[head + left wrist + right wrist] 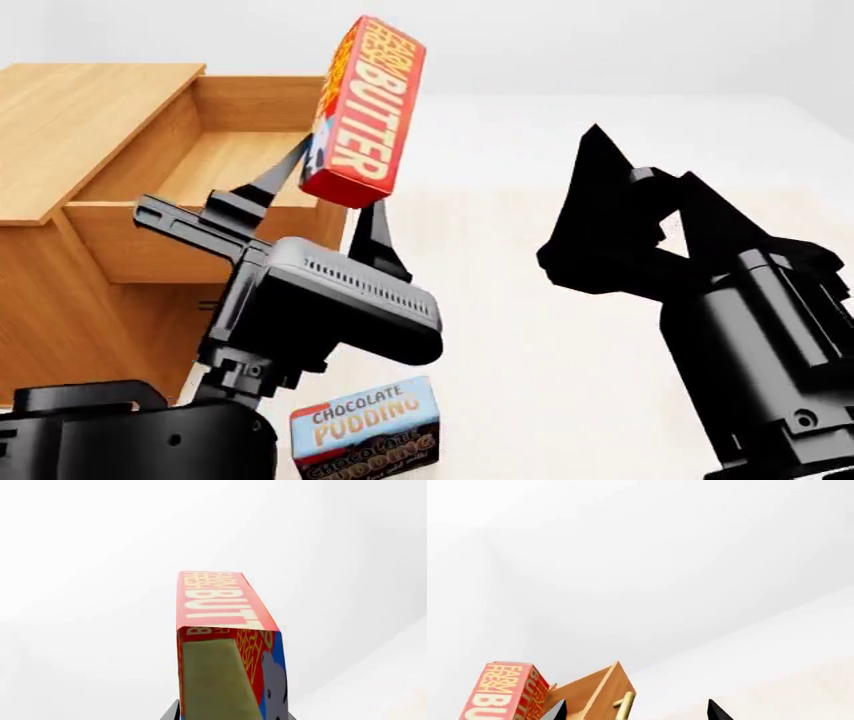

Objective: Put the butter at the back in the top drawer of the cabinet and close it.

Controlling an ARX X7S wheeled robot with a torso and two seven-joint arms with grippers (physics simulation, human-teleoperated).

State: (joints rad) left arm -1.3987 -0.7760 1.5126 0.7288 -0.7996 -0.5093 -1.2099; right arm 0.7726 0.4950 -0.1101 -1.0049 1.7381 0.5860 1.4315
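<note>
Two boxes are in view from my head: nearest me, low on the surface (pixel 561 330), sits the chocolate pudding box (pixel 364 433), which I leave alone. Above it my left fingers (pixel 320 190) are clamped on the lower end of the butter (pixel 363 110), holding it tilted in the air just beside the front corner of the top drawer (pixel 214 160), which stands open in the cabinet (pixel 80 110). My right fingers (pixel 641 190) hang spread apart and hold nothing, off to the side.

The risk, as I judge it, is the grip: I hold only one end of a long carton, so it could pivot or slip as I swing it over the drawer wall, or clip that wall and drop short of the back.

The butter is a slim red-orange carton with white and yellow lettering and a blue patch.
</note>
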